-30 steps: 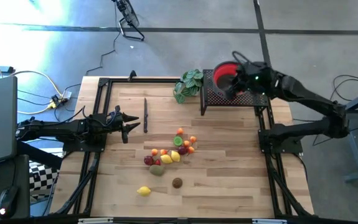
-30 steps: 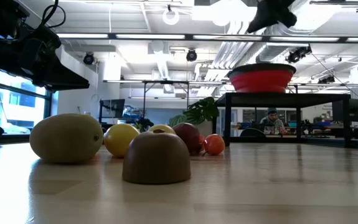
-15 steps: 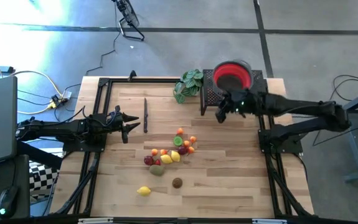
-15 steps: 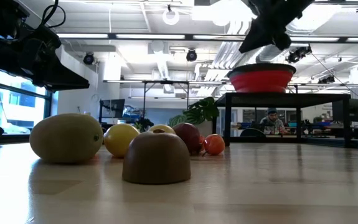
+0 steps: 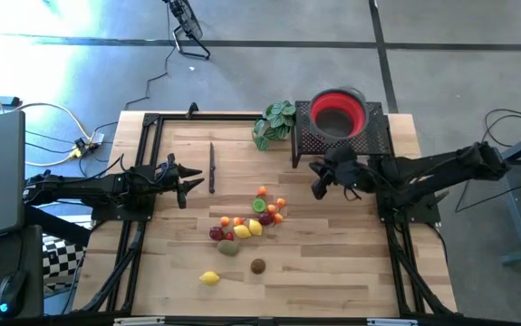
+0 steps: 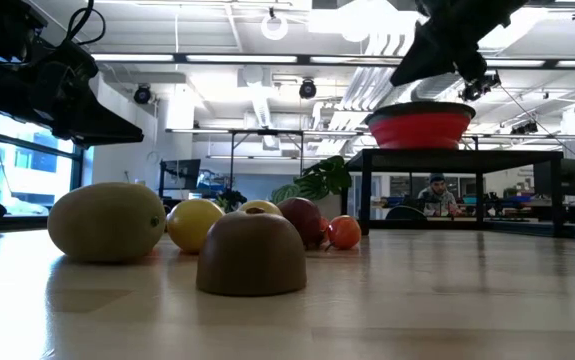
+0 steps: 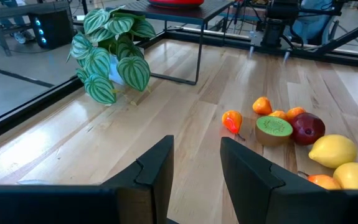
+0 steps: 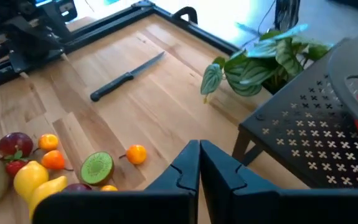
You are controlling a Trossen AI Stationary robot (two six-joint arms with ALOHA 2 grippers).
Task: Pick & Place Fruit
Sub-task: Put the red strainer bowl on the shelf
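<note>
The toy fruits (image 5: 251,222) lie in a cluster on the wooden table's middle, with a yellow lemon (image 5: 209,278) and a brown one (image 5: 257,265) apart, nearer the near edge. They also show in the low view as fruits (image 6: 217,235) and in the right wrist view as fruits (image 8: 48,165). The red bowl (image 5: 337,110) stands on a black perforated stand (image 5: 373,140). My right gripper (image 5: 319,186), shut and empty, hovers right of the cluster, in front of the stand. My left gripper (image 5: 188,184) is open and waits left of the fruit (image 7: 291,130).
A leafy green plant (image 5: 274,122) stands at the far edge, left of the stand. A dark knife (image 5: 212,166) lies on the table between my left gripper and the plant. Bare wood lies along the near edge. In the low view a person (image 6: 437,195) sits beyond the table.
My right arm has swung from above the red bowl toward the table's near edge and down, coming off the stand to the space in front of it, closer to the fruit cluster. The bowl stays on the stand, and the fruit has not moved.
</note>
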